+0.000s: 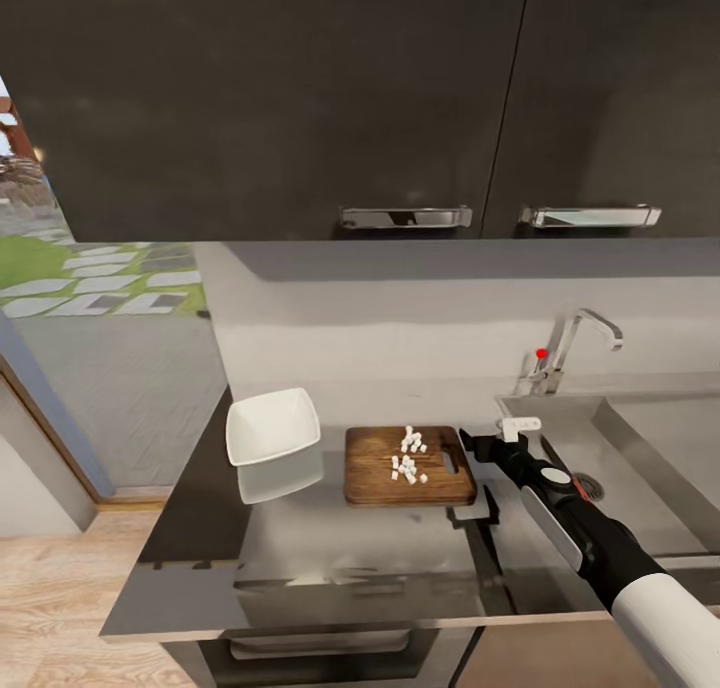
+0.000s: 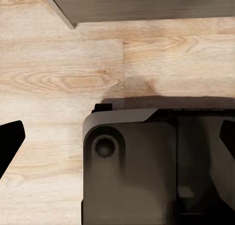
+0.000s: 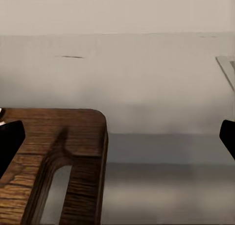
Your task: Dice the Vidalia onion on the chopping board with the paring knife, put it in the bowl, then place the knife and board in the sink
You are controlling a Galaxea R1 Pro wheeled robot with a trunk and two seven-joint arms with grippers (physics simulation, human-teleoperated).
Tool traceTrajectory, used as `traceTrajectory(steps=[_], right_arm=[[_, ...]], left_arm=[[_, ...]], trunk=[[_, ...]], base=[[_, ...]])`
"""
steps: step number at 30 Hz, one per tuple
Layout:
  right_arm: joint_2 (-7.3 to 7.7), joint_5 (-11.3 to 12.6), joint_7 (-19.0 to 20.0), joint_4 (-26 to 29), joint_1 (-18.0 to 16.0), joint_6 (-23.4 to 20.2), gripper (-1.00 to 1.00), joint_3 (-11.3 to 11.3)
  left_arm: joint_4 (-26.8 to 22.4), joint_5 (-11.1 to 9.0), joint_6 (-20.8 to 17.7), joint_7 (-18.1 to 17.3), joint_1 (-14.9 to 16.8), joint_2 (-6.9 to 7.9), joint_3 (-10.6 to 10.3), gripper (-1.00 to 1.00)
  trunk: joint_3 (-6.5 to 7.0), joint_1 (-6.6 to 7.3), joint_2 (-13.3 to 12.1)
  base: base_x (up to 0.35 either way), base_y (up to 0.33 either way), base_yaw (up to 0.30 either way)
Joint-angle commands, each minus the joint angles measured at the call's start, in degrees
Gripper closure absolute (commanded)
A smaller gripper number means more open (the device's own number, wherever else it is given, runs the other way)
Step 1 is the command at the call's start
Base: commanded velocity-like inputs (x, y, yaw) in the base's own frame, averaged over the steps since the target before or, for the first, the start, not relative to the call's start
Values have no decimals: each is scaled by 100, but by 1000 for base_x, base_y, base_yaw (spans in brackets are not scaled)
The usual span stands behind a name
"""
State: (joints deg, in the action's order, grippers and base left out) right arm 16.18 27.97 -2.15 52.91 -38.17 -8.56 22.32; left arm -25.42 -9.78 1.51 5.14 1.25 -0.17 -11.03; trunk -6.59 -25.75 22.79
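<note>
My right gripper, fingers spread, sits by the board's right handle end; stiff, light wood, dice loose.

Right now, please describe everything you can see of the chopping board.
The chopping board is a small dark-brown rectangle of grained wood with rounded corners and an oval handle hole at its right end. It lies flat on the grey countertop, between the white bowl and the sink. Small pale onion dice sit on its middle. The right gripper hovers at its handle end; contact is unclear.
</note>
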Motion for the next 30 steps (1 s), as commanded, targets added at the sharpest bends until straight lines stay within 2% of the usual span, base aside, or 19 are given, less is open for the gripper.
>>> traceTrajectory(steps=[1,18,30], right_arm=[[7,46,-23,9,-6,-23,-100,19],[0,51,-23,9,-6,-31,-100,18],[-10,51,-23,9,-6,-32,-100,27]], left_arm=[[1,-59,16,43,2,3,-49,-100],[2,-59,16,41,1,1,-49,-100],[2,-59,16,46,0,5,-49,-100]], trunk=[[-18,-3,13],[-122,-3,13],[-203,-3,13]], base=[[0,0,-27],[0,1,-115],[0,153,-110]])
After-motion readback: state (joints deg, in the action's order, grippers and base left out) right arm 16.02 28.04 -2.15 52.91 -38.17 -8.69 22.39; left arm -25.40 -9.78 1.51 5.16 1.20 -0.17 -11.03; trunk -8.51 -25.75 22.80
